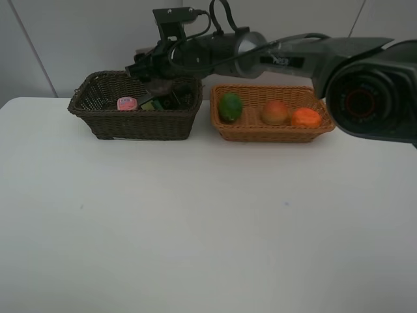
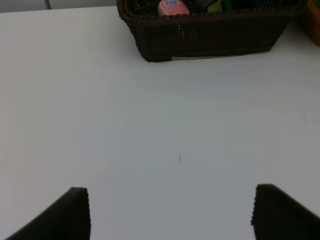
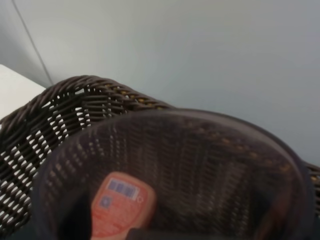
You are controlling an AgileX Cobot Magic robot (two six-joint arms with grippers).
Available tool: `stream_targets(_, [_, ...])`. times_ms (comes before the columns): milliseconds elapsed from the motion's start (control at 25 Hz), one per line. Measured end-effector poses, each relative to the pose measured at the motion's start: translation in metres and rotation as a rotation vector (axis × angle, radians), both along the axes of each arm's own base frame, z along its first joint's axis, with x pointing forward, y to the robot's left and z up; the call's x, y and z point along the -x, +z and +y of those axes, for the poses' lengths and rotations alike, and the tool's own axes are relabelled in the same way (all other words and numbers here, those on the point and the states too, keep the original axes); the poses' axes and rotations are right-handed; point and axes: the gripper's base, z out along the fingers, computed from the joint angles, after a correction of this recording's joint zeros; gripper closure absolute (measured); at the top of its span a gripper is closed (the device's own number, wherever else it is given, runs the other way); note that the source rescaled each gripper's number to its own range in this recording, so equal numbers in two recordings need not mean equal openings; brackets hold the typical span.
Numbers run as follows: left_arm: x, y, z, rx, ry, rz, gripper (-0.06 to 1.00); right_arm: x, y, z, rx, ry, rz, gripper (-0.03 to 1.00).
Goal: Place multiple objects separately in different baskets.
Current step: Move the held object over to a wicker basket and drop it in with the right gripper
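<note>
Your left claw point(image 2: 170, 212) stands wide open and empty, above the bare table point(image 1: 195, 215) toward its near edge. Only its own wrist view shows it.

Your right claw point(image 1: 153, 77) reaches across to the dark basket point(image 1: 130, 124) at the far left edge. It looks closed on the cup point(image 3: 170, 165), but the fingers themselves are hidden.

I judge that this is the last step. The pink bottle point(image 1: 126, 103) and black bottle point(image 1: 153, 103) lie in the dark basket. The green fruit point(image 1: 230, 106), red fruit point(image 1: 275, 112) and orange point(image 1: 305, 117) lie in the tan basket point(image 1: 273, 134) beside it.

Next you should lower the cup a little, open, and lift straight up without catching the rim.

The right wrist view looks through the cup wall at the pink bottle below. The high view shows both baskets.
</note>
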Motion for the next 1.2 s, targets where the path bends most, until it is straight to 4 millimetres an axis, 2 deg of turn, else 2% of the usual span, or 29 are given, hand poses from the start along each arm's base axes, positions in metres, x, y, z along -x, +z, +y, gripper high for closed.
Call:
stream_targets(40, [0.000, 0.000, 0.000, 0.000, 0.000, 0.000, 0.19, 0.000, -0.001, 0.000, 0.003, 0.000, 0.003, 0.84])
stream_targets(80, [0.000, 0.000, 0.000, 0.000, 0.000, 0.000, 0.19, 0.000, -0.001, 0.000, 0.003, -0.001, 0.004, 0.79])
stream_targets(200, [0.000, 0.000, 0.000, 0.000, 0.000, 0.000, 0.19, 0.000, -0.001, 0.000, 0.003, -0.001, 0.004, 0.57])
stream_targets(280, [0.000, 0.000, 0.000, 0.000, 0.000, 0.000, 0.19, 0.000, -0.002, 0.000, 0.008, -0.001, 0.010, 0.51])
stream_targets(800, [0.000, 0.000, 0.000, 0.000, 0.000, 0.000, 0.19, 0.003, -0.003, -0.003, 0.047, -0.007, 0.065, 0.50])
stream_targets(1040, [0.000, 0.000, 0.000, 0.000, 0.000, 0.000, 0.19, 0.008, 0.018, -0.008, 0.066, -0.012, 0.095, 0.49])
stream_targets(1080, [0.000, 0.000, 0.000, 0.000, 0.000, 0.000, 0.19, 0.010, 0.022, -0.009, 0.072, -0.013, 0.101, 0.47])
stream_targets(1200, [0.000, 0.000, 0.000, 0.000, 0.000, 0.000, 0.19, 0.014, 0.041, -0.013, 0.083, -0.015, 0.109, 0.31])
